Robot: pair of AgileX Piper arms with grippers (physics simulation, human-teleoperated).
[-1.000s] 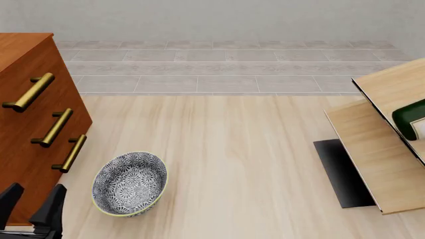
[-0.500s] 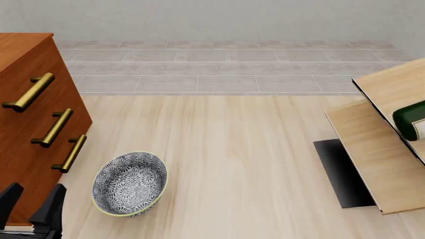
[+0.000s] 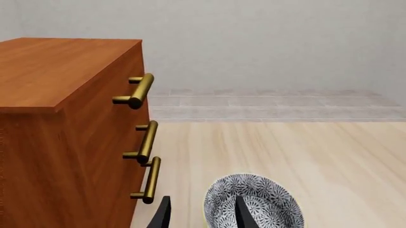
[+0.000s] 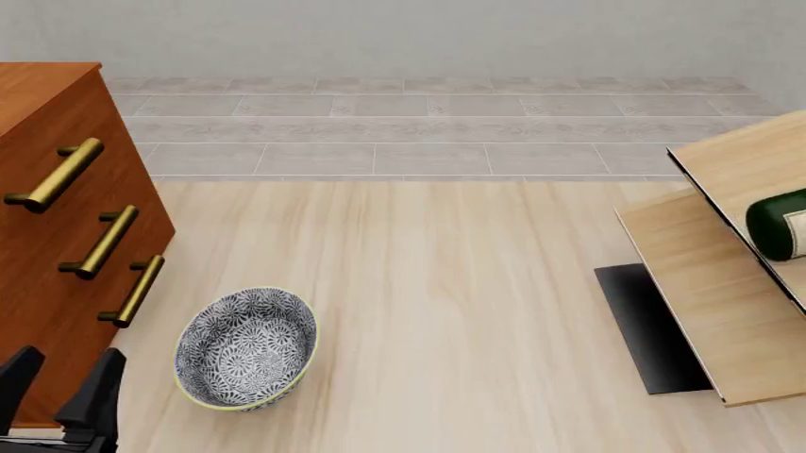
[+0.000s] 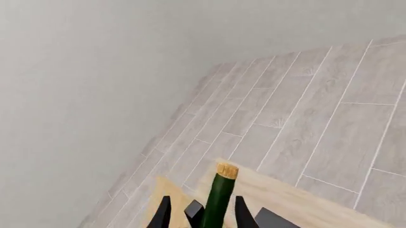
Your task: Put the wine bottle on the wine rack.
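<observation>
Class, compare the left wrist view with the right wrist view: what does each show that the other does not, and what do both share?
Only the left wrist view shows the drawer cabinet, its brass handles and the patterned bowl. Only the right wrist view shows the wine bottle with its cork between the right gripper fingers. Both show the grey tiled floor and plain wall.

Wine bottle [image 4: 783, 223] and wine rack [image 4: 705, 283] cut off at front view's right edge.

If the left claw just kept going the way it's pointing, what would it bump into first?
Most likely the patterned bowl: in the left wrist view it lies right ahead of the open left gripper, partly between the fingertips. The brown drawer cabinet stands off to one side. How far off the bowl is cannot be told.
</observation>
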